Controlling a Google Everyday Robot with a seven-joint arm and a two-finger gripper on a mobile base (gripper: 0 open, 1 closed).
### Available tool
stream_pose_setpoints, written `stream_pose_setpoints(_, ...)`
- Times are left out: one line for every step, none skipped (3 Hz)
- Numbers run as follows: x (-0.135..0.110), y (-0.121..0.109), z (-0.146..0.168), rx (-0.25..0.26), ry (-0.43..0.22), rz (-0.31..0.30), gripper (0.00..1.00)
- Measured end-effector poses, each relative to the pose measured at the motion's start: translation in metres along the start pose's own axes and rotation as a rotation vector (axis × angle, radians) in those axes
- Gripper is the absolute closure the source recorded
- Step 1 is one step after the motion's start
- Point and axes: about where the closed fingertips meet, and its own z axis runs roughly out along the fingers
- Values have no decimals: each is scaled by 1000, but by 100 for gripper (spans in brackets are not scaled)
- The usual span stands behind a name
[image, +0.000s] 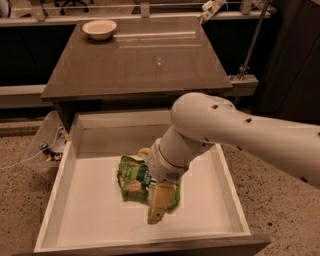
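gripper (159, 204) low in open drawer (227, 200), over green chip bag's (132, 179) 4 o'clock edge; could crush or snag it.

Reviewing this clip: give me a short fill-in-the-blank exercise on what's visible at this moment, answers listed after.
1. The gripper reaches down into the open white ____.
2. Next to the gripper lies a crumpled ____ snack bag.
3. At the far left corner of the table top stands a pale ____.

Missing words: drawer; green; bowl
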Motion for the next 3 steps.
stream_pose_setpoints(10,-10,2,3,-71,34,0)
stream_pose_setpoints(18,-16,7,-7,-155,67,0)
stream_pose_setpoints(18,-16,7,-7,-155,67,0)
